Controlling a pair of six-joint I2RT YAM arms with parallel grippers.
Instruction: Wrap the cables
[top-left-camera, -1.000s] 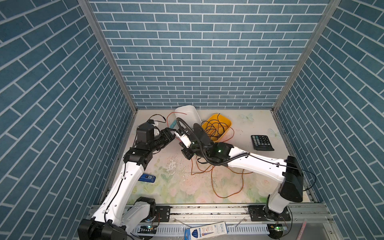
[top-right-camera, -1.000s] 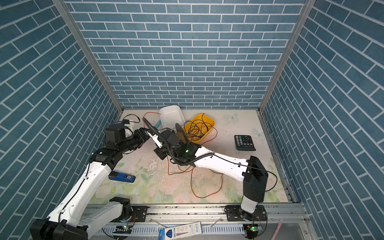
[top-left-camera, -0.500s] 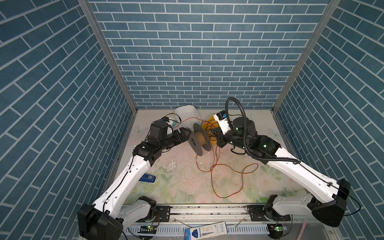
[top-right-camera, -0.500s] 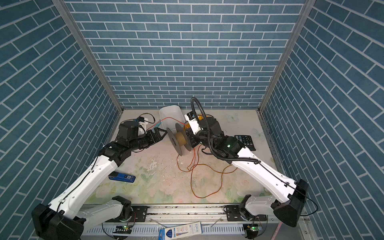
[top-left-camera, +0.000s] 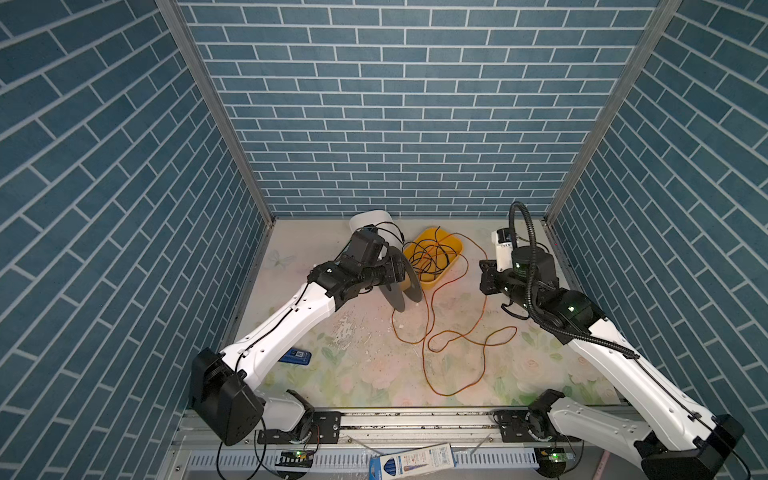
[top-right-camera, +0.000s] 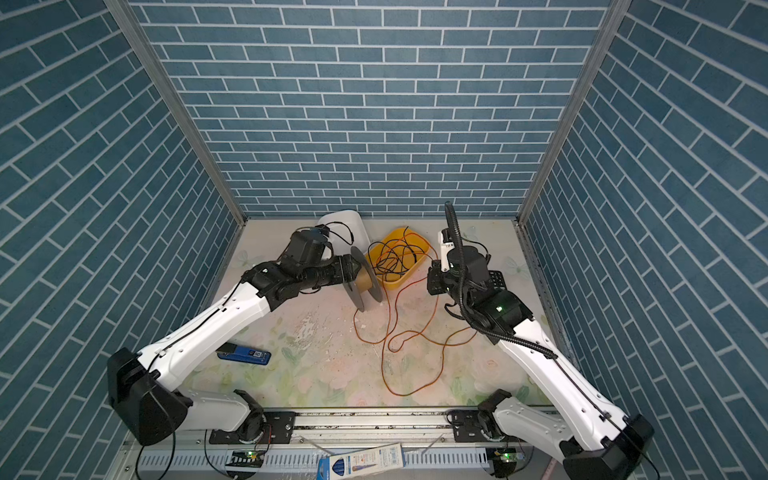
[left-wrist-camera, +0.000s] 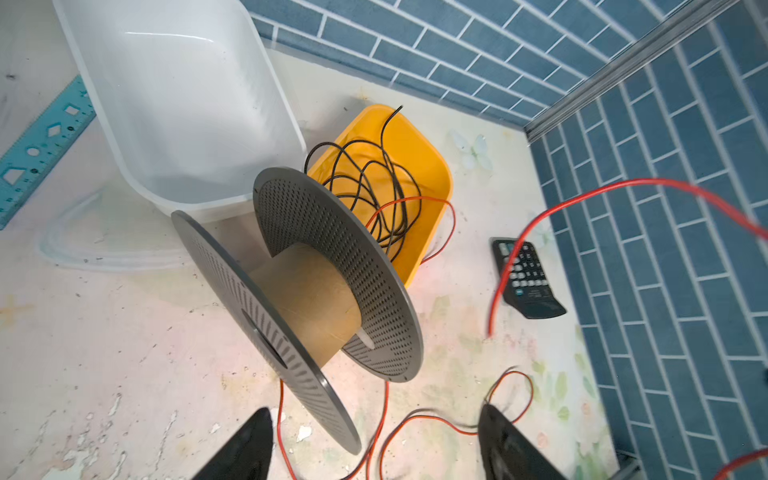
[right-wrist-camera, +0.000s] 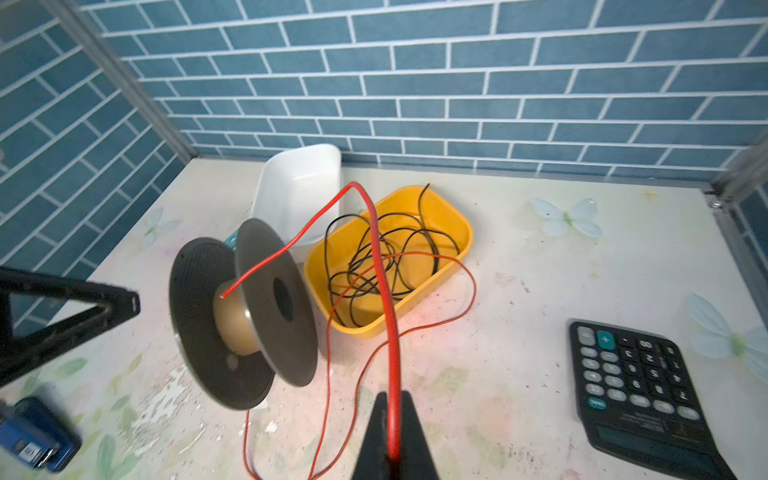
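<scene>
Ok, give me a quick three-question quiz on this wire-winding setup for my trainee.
1. True or false: the right jaws are shut on the thin orange-red wire.
2. What lies in the yellow plastic tub? A: black calculator. B: tangle of thin black wire. C: blue ruler.
3. How much wire is wound on the cardboard core of the grey perforated spool?
Key: 1 true; 2 B; 3 none, the core is bare.
</scene>
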